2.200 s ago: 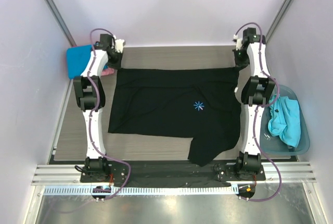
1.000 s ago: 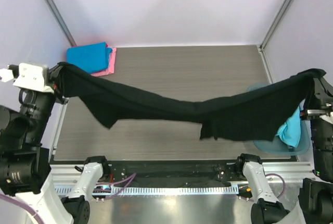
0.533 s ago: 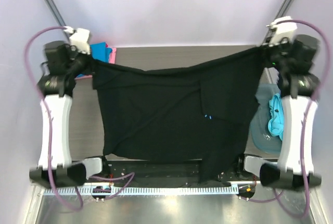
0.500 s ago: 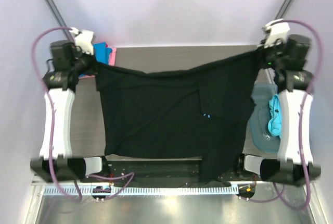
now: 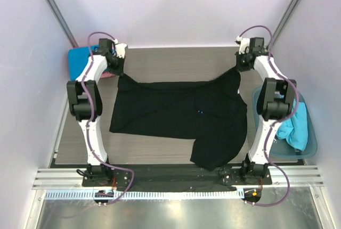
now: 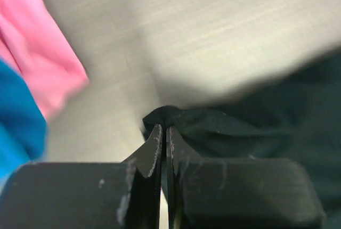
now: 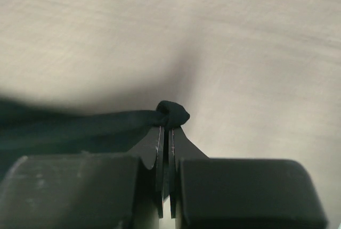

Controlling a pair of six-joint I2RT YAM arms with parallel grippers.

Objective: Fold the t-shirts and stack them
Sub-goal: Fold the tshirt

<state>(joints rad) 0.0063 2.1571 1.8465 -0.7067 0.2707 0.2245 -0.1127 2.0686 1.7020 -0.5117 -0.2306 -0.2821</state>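
A large black t-shirt [image 5: 176, 114] lies spread across the middle of the table, one part hanging toward the near edge. My left gripper [image 5: 118, 71] is shut on its far left corner [image 6: 165, 116], held just above the table. The right gripper [image 5: 238, 68] is shut on the far right corner, a small bunched knot of black cloth [image 7: 173, 114]. A bright blue t-shirt [image 5: 80, 61] lies folded on a pink one [image 6: 45, 69] at the far left. A turquoise t-shirt [image 5: 295, 125] sits in the tub on the right.
A translucent teal plastic tub [image 5: 311, 144] stands at the table's right edge beside the right arm. A metal rail [image 5: 176, 178] runs along the near edge by the arm bases. Pale walls close in the left, right and back.
Both arms have swung the black t-shirt from hanging in the air down and forward onto the table. It now lies spread out, with both far corners still gripped.
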